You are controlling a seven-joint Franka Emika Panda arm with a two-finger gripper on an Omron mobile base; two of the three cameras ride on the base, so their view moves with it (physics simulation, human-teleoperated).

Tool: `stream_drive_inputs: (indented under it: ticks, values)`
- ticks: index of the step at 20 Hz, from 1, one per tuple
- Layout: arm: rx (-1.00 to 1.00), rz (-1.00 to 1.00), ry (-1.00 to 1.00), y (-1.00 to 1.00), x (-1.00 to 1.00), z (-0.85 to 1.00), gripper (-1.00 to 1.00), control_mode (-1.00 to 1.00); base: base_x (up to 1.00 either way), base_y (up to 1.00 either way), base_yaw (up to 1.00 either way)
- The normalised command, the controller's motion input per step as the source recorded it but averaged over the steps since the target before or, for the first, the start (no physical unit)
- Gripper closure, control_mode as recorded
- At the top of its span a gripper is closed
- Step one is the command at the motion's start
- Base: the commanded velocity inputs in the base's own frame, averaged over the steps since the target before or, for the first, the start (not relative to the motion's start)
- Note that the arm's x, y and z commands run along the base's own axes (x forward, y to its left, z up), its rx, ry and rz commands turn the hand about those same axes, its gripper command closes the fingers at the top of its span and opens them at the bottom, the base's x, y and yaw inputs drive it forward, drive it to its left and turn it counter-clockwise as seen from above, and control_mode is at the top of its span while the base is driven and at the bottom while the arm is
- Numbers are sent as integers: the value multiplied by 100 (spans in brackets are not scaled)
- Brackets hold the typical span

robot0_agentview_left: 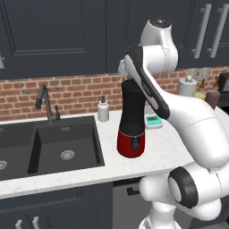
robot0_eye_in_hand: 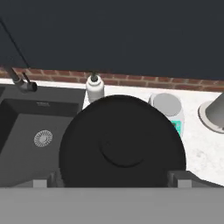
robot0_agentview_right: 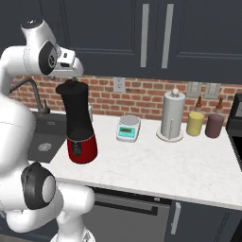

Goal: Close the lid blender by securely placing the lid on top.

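Lid (robot0_eye_in_hand: 122, 142) sits flat on top of the blender (robot0_agentview_right: 78, 124), covering the jar mouth; raised centre visible from the hand camera. Blender upright on the white counter (robot0_agentview_right: 156, 163), just right of the sink (robot0_agentview_left: 65, 143), red base toward the near edge. Gripper (robot0_agentview_right: 72, 77) directly above the lid, close over it. Fingers (robot0_eye_in_hand: 177, 177) stand apart, one at each side of the lid rim; contact cannot be told. Soap bottle (robot0_agentview_left: 103, 109) behind left, kitchen scale (robot0_agentview_right: 129, 127) behind right, paper towel roll (robot0_agentview_right: 171, 116) farther right.
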Motion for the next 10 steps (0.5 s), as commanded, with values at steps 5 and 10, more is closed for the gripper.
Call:
stream_drive_inputs:
  ticks: [5, 10]
  values:
    - [1, 0, -11, -15, -92, 0, -100, -100, 0, 0, 0]
    - [4, -1, -6, -56, -73, -13, -100, -100, 0, 0, 0]
